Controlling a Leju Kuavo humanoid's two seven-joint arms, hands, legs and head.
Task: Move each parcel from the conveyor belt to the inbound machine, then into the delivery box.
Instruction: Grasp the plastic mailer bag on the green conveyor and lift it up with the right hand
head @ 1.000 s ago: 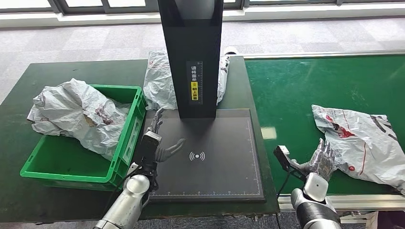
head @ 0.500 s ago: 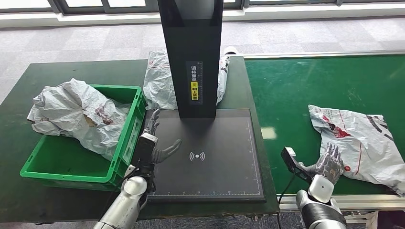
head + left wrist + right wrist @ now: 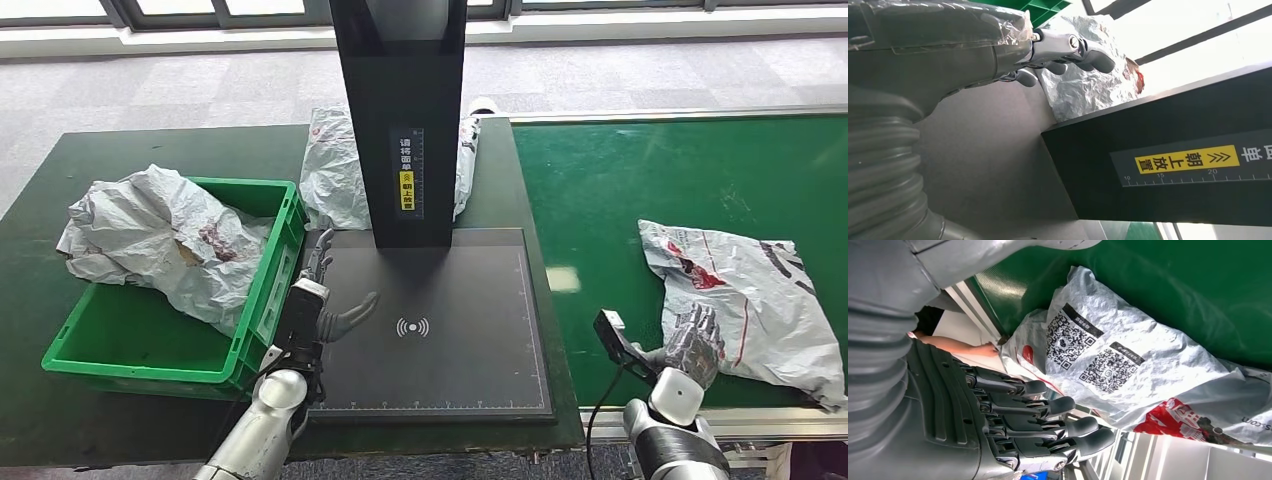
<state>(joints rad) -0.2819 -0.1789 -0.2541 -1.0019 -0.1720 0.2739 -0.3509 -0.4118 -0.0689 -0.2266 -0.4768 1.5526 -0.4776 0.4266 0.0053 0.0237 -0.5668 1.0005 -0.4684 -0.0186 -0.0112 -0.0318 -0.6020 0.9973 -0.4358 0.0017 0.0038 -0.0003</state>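
One parcel (image 3: 160, 240) lies in the box (image 3: 262, 300) at 9 o'clock; the belt (image 3: 620, 190) parcel (image 3: 745, 300) at 3 o'clock awaits scanning, right hand (image 3: 692, 345) beside it, left hand (image 3: 325, 300) idle, fingers spread, both empty.

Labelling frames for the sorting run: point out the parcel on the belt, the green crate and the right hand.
parcel on the belt (image 3: 760, 300): head view, middle of the bag.
green crate (image 3: 262, 300): head view, its right wall.
right hand (image 3: 692, 345): head view, back of the hand.
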